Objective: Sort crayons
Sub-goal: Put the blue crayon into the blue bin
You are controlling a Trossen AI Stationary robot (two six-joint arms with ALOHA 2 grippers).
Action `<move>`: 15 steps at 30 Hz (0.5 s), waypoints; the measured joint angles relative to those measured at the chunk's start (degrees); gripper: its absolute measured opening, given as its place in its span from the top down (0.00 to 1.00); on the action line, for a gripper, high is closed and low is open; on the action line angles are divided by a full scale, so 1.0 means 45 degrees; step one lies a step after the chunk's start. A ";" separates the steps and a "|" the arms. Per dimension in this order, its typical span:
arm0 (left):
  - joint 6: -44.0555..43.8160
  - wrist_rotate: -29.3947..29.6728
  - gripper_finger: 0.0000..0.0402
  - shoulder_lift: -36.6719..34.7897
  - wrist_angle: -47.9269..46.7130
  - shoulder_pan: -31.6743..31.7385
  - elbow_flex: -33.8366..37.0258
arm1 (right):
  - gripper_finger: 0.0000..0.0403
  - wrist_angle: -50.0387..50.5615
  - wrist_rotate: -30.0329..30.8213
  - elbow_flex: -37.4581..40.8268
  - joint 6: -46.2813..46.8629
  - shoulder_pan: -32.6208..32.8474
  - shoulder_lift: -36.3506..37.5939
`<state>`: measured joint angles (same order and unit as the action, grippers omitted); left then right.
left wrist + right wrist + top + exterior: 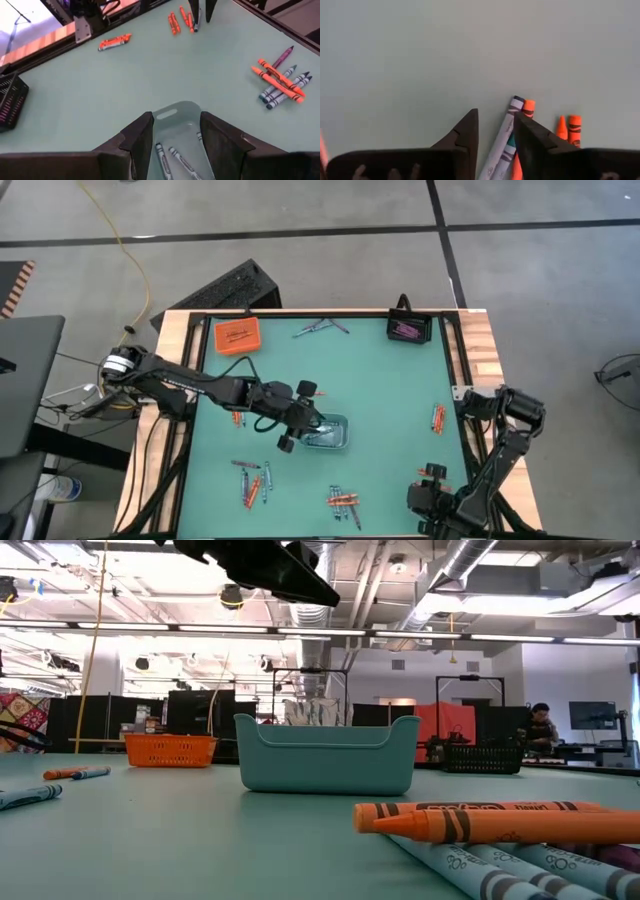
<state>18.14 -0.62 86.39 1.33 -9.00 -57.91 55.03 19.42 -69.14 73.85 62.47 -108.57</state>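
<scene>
The crayons lie in loose groups on the green table: orange and grey-blue ones near the front [343, 500], front left [250, 480] and right [438, 417]. My left gripper [176, 116] hangs open above the clear-grey tray [328, 434] at the table's middle. That tray holds grey-blue crayons [175, 159]. My right gripper [496, 114] is open and points down at the front right [432, 477]. Its fingers stand on either side of a grey-blue crayon [506, 131] that lies flat beside orange crayons [568, 126]. My right gripper comes from above with one finger on each long side of the grey-blue crayon [509, 125], near the crayon's far end. The crayon lies flat on the table. I cannot tell whether the fingers touch it.
An orange tray [237, 336] stands at the far left and a black tray [408, 330] with purple-pink crayons at the far right. More crayons lie at the far edge [320, 328] and left of the middle [237, 417]. Bare green table lies between the groups.
</scene>
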 joint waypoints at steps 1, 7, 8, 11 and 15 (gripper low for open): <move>0.0004 -0.0003 0.62 0.0000 0.0002 -0.0008 0.0000 | 0.73 -0.0058 -0.0096 0.0000 -0.0039 -0.0035 -0.0089; -0.0055 -0.0036 0.62 0.0295 -0.0116 -0.0013 0.0024 | 0.75 -0.0168 -0.0288 -0.0009 -0.0072 -0.0228 -0.0551; -0.0059 -0.0040 0.62 0.0440 0.0082 -0.0009 0.0016 | 0.75 -0.0157 -0.0305 -0.0015 -0.0080 -0.0259 -0.0554; -0.0055 -0.0073 0.62 0.0772 0.0106 -0.0008 0.0012 | 0.75 -0.0230 -0.0325 0.0000 -0.0080 -0.0338 -0.0545; 0.0004 -0.0136 0.62 0.1151 0.0362 -0.0013 0.0015 | 0.75 -0.0298 -0.0334 0.0005 -0.0075 -0.0371 -0.0545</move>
<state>18.15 -1.23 91.57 2.96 -9.06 -57.84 53.69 17.91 -69.12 73.52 60.80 -111.02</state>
